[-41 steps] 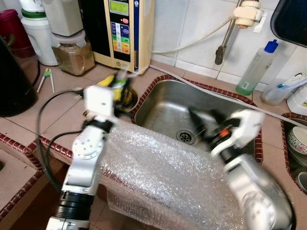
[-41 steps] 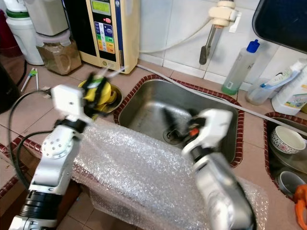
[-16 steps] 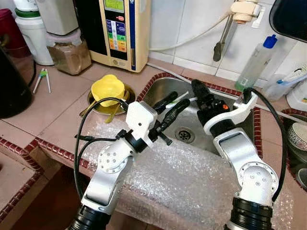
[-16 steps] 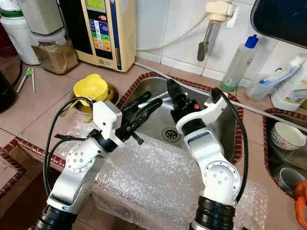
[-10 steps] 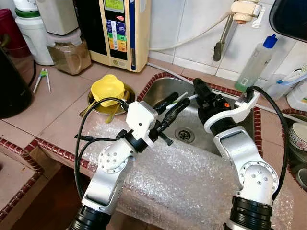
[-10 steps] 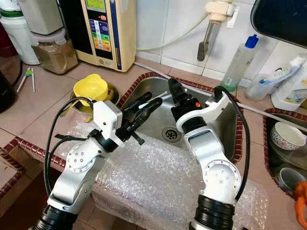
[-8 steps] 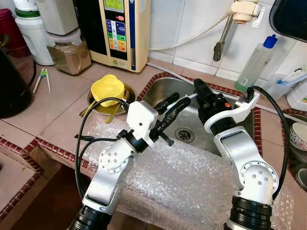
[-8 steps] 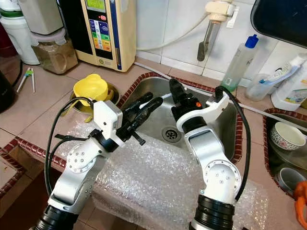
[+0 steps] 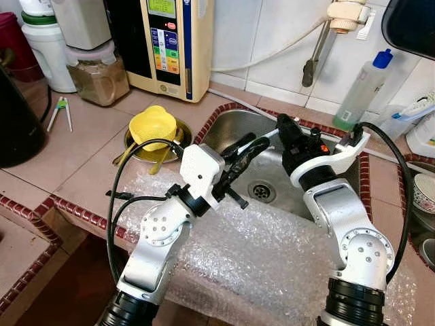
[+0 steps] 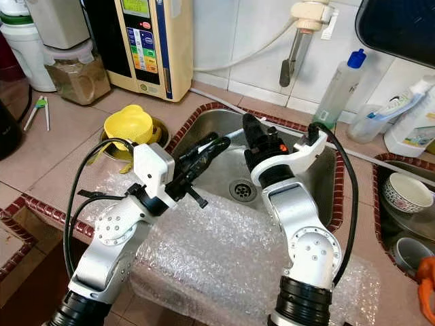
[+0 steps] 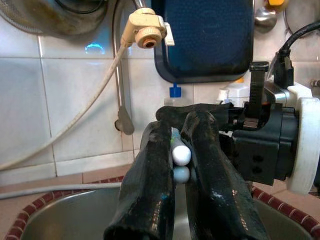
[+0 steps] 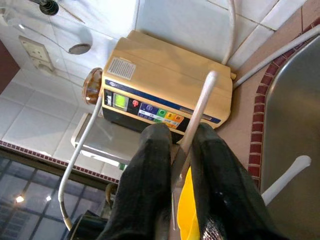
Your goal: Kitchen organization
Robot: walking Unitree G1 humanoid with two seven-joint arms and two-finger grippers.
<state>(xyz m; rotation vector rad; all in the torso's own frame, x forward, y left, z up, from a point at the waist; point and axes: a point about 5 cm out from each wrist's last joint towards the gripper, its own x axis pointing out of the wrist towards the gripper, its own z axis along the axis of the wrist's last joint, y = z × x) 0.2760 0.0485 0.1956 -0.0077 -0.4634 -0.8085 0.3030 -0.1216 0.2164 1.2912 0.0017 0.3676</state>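
**Two white sticks held between both grippers over the sink**

Head view: I have both arms raised above the sink (image 9: 223, 130). The left gripper (image 9: 254, 142) and the right gripper (image 9: 281, 123) meet nose to nose, and the white sticks (image 9: 270, 135) run between them, above the basin. I take them for chopsticks, but I cannot be sure. Bubble wrap (image 9: 258, 244) covers the front edge of the counter under my forearms. A yellow bowl (image 9: 153, 125) stands on the counter on the left.

Left wrist view: the fingers (image 11: 152, 165) are almost closed, and two round white ends sit one above the other in the narrow gap.

Right wrist view: the fingers (image 12: 150, 170) are closed on one stick that passes between them. A second stick lies apart, toward the basin.

I judge the sticks to be light, stiff and smooth, so they can turn or slide in the pads. A grip near the middle of the stick looks safer than one at the end. There is free room over the basin. The tap (image 9: 318, 58) and the bottle (image 9: 363, 88) behind it are near, and the two grippers are close enough to hit each other.
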